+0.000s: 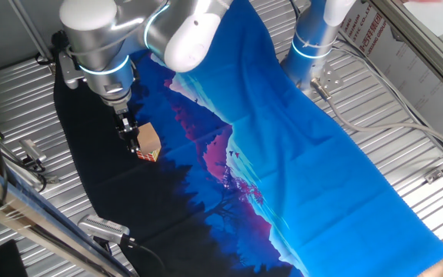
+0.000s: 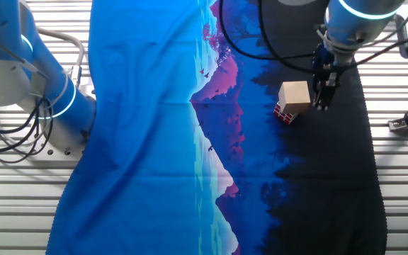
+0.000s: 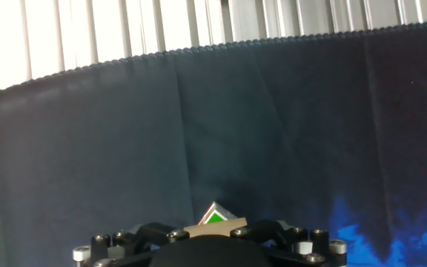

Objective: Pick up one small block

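Small block (image 1: 149, 136), a plain tan cube, sits on top of the multicoloured puzzle cube (image 1: 148, 153), on the dark part of the printed cloth (image 1: 298, 154) that covers the ribbed metal counter (image 1: 21, 92). Just beside it stands the gripper (image 1: 131, 137), fingers pointing down; they stand apart, not clamping the block.

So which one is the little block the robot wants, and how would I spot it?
Find the big blue mat and follow it to its dark corner, under the gripper. There the small block sits right against the puzzle cube, seemingly on top of it. The block is plain tan wood; the cube has coloured squares.
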Robot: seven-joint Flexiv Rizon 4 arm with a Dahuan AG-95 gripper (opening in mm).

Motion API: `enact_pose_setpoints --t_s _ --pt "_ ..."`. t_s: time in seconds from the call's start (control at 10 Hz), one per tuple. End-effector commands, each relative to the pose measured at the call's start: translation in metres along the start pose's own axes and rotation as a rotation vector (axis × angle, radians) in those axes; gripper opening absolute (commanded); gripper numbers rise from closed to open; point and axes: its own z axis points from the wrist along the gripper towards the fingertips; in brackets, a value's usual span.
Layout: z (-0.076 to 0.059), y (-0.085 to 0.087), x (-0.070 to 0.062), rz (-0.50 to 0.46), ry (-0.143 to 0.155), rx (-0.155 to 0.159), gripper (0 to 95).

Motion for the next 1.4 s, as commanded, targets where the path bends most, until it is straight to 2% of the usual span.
enact_pose_setpoints --t_s 0.1,0.2,0.6,1.1,1.2,1.3,1.4 --pt "0.002 0.004 0.005 0.023 -0.003 0.003 95.0" --pt "0.005 0.006 0.009 0.029 -0.003 0.003 76.0" --pt "0.020 -0.001 0.019 0.015 -0.008 0.000 76.0" --pt "0.033 -0.002 0.022 0.014 -0.008 -0.010 76.0" --pt "0.035 -0.002 0.023 0.013 -0.010 -0.010 57.0" --pt "0.036 -0.002 0.023 0.018 -0.009 -0.009 19.0" --pt "0.036 -0.002 0.023 0.018 -0.009 -0.010 0.0"
